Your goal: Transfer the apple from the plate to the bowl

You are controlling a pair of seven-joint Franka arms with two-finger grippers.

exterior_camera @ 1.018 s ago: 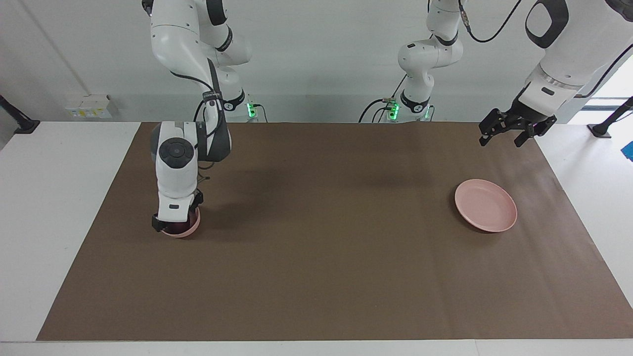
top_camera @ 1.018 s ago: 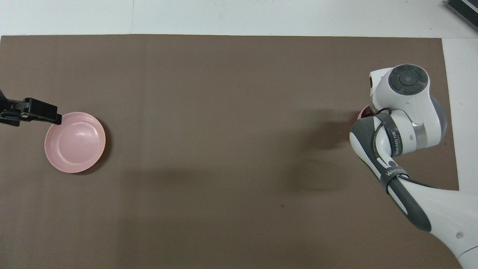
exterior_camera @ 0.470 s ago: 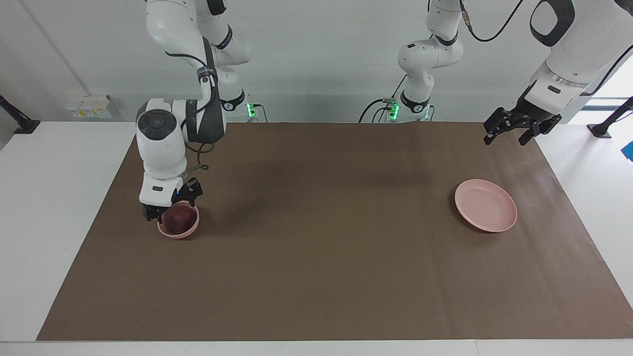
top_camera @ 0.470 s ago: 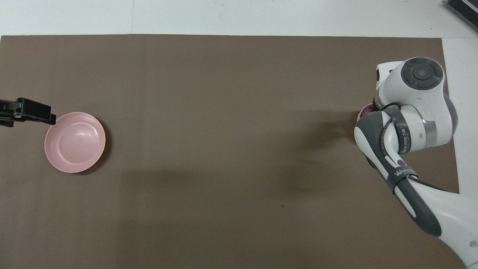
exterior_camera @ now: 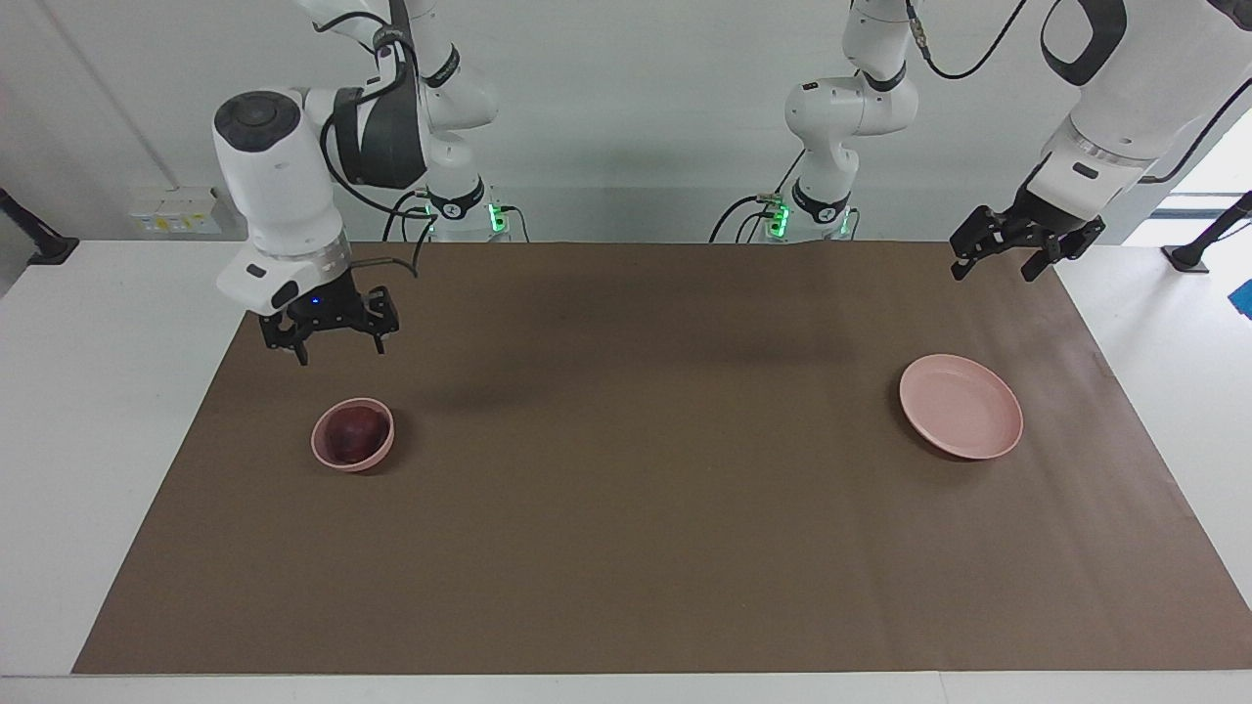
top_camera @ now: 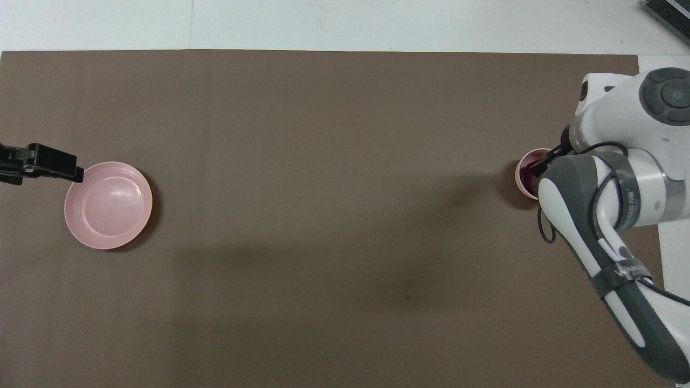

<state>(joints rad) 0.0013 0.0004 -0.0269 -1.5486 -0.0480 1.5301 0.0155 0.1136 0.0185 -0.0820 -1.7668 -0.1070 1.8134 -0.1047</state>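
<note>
Right gripper [exterior_camera: 338, 344] now raised off bowl [exterior_camera: 353, 435], apple [exterior_camera: 352, 433] uncovered inside

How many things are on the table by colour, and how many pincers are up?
Pink: 2, the plate and the bowl.
Dark red: 1, the apple in the bowl.
Black: 2, the left pincer and the right pincer, both raised and open.
Total: 5.

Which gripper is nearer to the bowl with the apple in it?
Right. The right gripper hangs open in the air just above the bowl holding the apple; the left gripper waits open at the plate's end of the table.
</note>
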